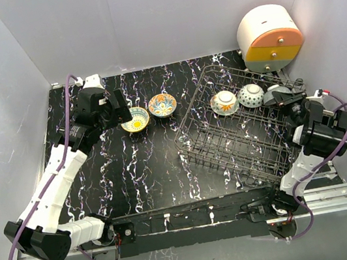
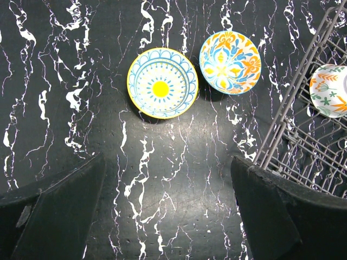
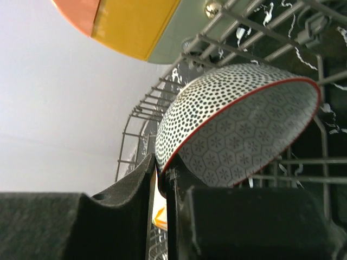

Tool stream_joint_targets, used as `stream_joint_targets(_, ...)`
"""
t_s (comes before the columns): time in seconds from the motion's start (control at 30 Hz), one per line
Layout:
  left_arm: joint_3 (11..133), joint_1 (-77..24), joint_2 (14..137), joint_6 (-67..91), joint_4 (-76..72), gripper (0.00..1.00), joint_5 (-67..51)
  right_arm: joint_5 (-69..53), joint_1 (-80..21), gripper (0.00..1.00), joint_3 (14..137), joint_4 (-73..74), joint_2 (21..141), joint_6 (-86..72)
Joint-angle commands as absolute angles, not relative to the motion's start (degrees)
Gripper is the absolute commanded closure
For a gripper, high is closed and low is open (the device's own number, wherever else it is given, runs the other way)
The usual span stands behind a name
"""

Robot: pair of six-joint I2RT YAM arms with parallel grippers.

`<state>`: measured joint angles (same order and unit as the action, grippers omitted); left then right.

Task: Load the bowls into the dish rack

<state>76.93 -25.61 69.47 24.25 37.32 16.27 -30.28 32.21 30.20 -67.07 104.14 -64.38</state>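
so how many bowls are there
5. Yellow bowl and orange bowl on the table; floral bowl, green-dotted bowl and red-rimmed dotted bowl in the rack, the last pinched by the right gripper. Others may be hidden.

Dish rack (image 1: 233,130): dark wire with upright tines, set askew at the surface's 3 o'clock side.
Yellow bowl (image 1: 135,119): upright on the surface toward 10 o'clock, with a blue scalloped ring inside.
Orange-and-blue bowl (image 1: 162,105): upright, just beside the yellow bowl at its 2 o'clock.
Floral bowl (image 1: 224,102): on edge in the rack's far row, white foot ring showing.
Green-dotted bowl: in the rack, between the floral bowl and the dotted bowl.
Dotted bowl (image 1: 250,95): on edge at the floral bowl's 3 o'clock, red-rimmed, its rim pinched by the right gripper (image 3: 161,184).
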Motion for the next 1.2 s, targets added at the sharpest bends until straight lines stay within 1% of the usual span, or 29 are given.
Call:
stream_joint_targets(0.0, 76.6, -25.3, 68.9, 24.1, 37.0, 0.03, 16.3, -30.0, 32.7, 0.84, 26.6, -60.6, 98.8, -59.1)
stream_joint_targets(0.2, 76.0, -25.3, 68.3, 24.1, 36.6, 0.03, 16.1, -28.1, 33.1, 0.81, 21.6, -54.1, 93.3, -56.8)
stream_joint_targets(0.23, 75.8, -25.3, 68.2, 24.1, 36.6, 0.03, 16.0, -27.9, 33.1, 0.77, 21.0, -53.3, 92.7, -56.9)
stream_joint_targets(0.33, 75.4, -25.3, 67.8, 24.3, 36.9, 0.03, 16.0, -27.7, 33.3, 0.76, 18.7, -52.5, 91.9, -58.0)
stream_joint_targets(0.4, 75.3, -25.3, 67.5, 24.3, 37.0, 0.03, 16.1, -27.1, 33.4, 0.71, 17.6, -51.0, 91.2, -58.7)
stream_joint_targets(0.5, 75.0, -25.3, 67.0, 24.3, 37.2, 0.03, 16.4, -26.1, 33.4, 0.68, 17.4, -47.0, 89.6, -58.6)
stream_joint_targets(0.53, 75.0, -25.3, 66.9, 24.3, 37.1, 0.03, 16.5, -25.7, 33.4, 0.66, 17.4, -45.1, 88.7, -58.4)
stream_joint_targets(0.6, 75.0, -25.3, 66.8, 24.3, 37.2, 0.03, 16.5, -23.9, 33.4, 0.57, 18.2, -40.1, 86.4, -57.4)
stream_joint_targets(0.8, 74.8, -25.3, 66.5, 24.3, 36.7, 0.03, 16.5, -15.6, 33.5, 0.45, 24.2, -20.9, 78.3, -54.8)
stream_joint_targets(0.87, 74.6, -25.3, 66.2, 24.4, 36.5, 0.03, 16.5, -13.9, 33.5, 0.4, 25.4, -15.9, 76.5, -54.3)
stream_joint_targets(1.03, 74.0, -25.3, 65.8, 24.6, 36.0, 0.03, 16.2, -14.5, 33.4, 0.35, 27.6, -10.7, 74.6, -53.2)
stream_joint_targets(1.1, 74.0, -25.3, 65.7, 24.6, 36.0, 0.03, 16.2, -15.5, 33.4, 0.28, 29.1, -9.3, 74.6, -52.7)
stream_joint_targets(1.17, 74.0, -25.3, 65.5, 24.5, 36.0, 0.03, 16.3, -16.8, 33.4, 0.28, 30.9, -7.6, 74.8, -52.3)
